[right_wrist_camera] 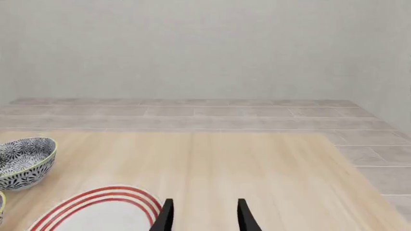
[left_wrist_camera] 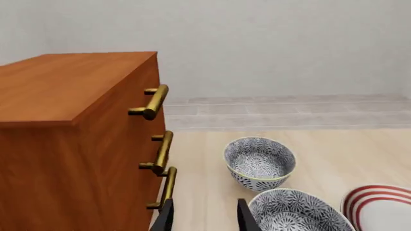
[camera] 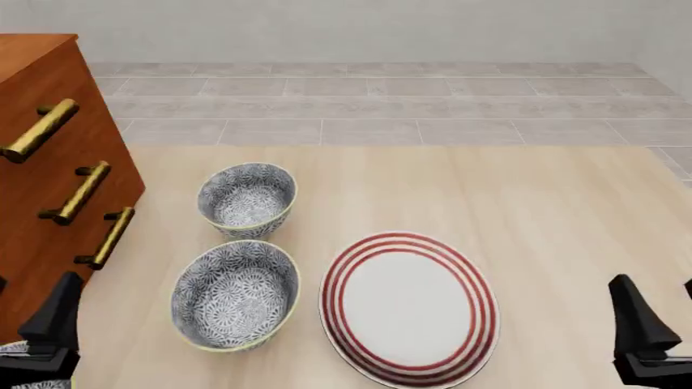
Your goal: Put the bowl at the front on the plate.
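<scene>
Jaws of both arms stand apart, empty; left gripper [left_wrist_camera: 204,216] should straddle the bowl [camera: 236,296] rim in the near left corner, lifting level.

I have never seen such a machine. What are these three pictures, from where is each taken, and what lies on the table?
They are simulator renders of two robot arms at a table. The front view looks down from above; the other two come from cameras behind each gripper. The left gripper and right gripper are open and hold nothing. On the wooden table lie a red-ringed plate, two patterned bowls, one farther and one nearer, a sliver of a third at the left gripper, and a wooden drawer cabinet.
</scene>
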Motion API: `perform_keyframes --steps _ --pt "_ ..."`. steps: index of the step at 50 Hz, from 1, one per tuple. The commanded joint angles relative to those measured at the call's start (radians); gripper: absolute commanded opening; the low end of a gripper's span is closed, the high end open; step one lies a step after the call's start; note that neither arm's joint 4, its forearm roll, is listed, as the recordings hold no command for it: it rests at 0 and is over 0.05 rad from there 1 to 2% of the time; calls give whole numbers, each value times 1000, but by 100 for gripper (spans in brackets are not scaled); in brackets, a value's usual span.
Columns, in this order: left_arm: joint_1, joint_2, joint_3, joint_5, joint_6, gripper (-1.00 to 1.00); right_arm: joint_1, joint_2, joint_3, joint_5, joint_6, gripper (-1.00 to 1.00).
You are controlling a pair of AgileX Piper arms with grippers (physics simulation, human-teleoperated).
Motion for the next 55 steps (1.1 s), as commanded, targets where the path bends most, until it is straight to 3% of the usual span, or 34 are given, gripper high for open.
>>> perform_keyframes --steps 1,12,14,20,29,39,44,55 --pt "-4 -49 -4 53 -19 100 -3 -3 -1 0 8 100" --pt "-24 -50 -32 79 -29 100 1 -4 -4 3 4 100" --pt "-39 -50 -59 124 -56 100 1 -5 -8 7 5 100" --pt "-45 -47 -160 254 -46 100 4 -4 -4 4 6 100" --pt "-56 48 -316 353 15 100 4 -4 -4 7 11 100" --pt "-41 133 -396 507 -12 100 2 -2 -2 4 15 100" --pt "-1 134 -393 557 17 100 4 0 -3 4 17 100" --pt "2 42 -341 677 42 100 4 0 -3 4 22 100"
